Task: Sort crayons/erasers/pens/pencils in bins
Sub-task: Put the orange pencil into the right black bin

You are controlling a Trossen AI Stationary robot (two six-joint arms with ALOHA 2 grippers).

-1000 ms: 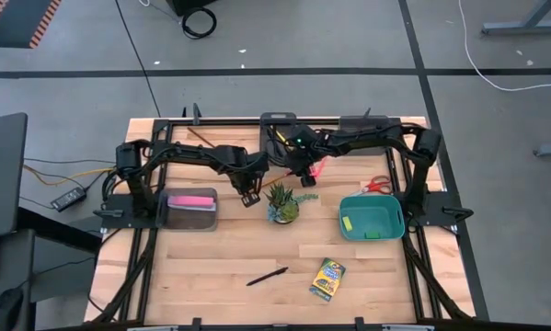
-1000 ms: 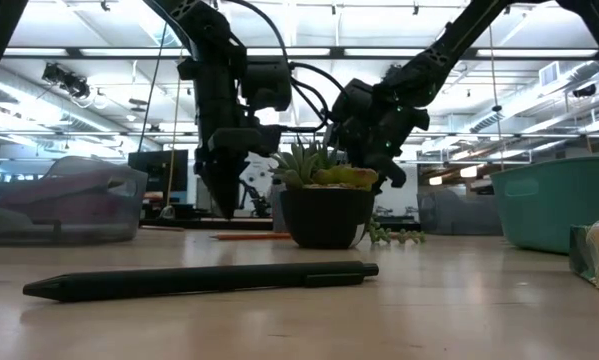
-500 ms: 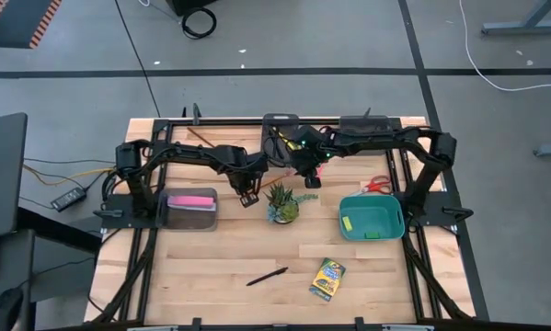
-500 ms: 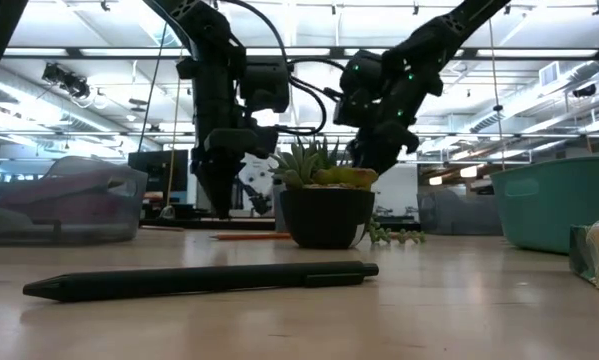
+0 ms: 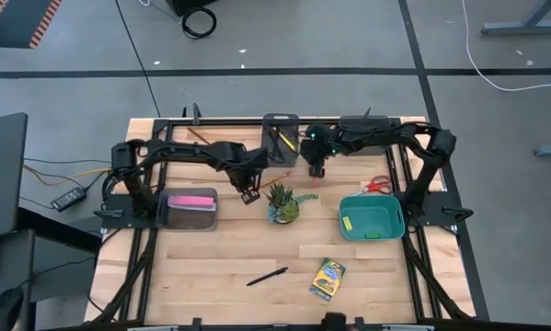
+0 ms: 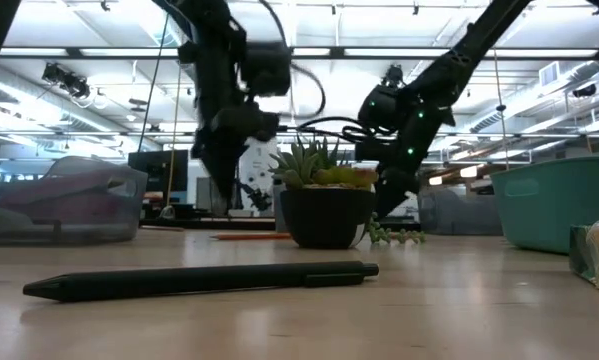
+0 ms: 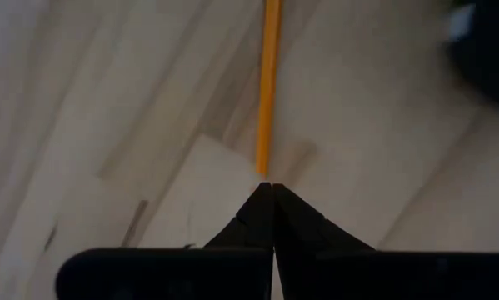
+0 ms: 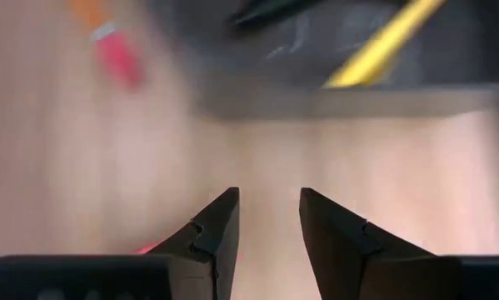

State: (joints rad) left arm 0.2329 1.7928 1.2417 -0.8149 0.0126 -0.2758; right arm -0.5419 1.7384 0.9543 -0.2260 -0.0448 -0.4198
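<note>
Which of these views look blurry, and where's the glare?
Low view: the left arm smears with motion blur; the black pen stays crisp; ceiling lights glare. Right wrist view: the dark bin and yellow pen are blurred. Left wrist view: the orange pencil looks soft.

The plant [image 5: 282, 202] stands between two bins [image 5: 190, 210] [image 5: 372, 217], a pen [image 5: 267, 276] in front.

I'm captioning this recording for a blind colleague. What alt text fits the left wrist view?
The left gripper, its fingers shut together to a point, hovers over the pale wooden table right at the near end of a thin orange pencil lying flat, not gripping it. A dark blurred shape fills one corner.
</note>
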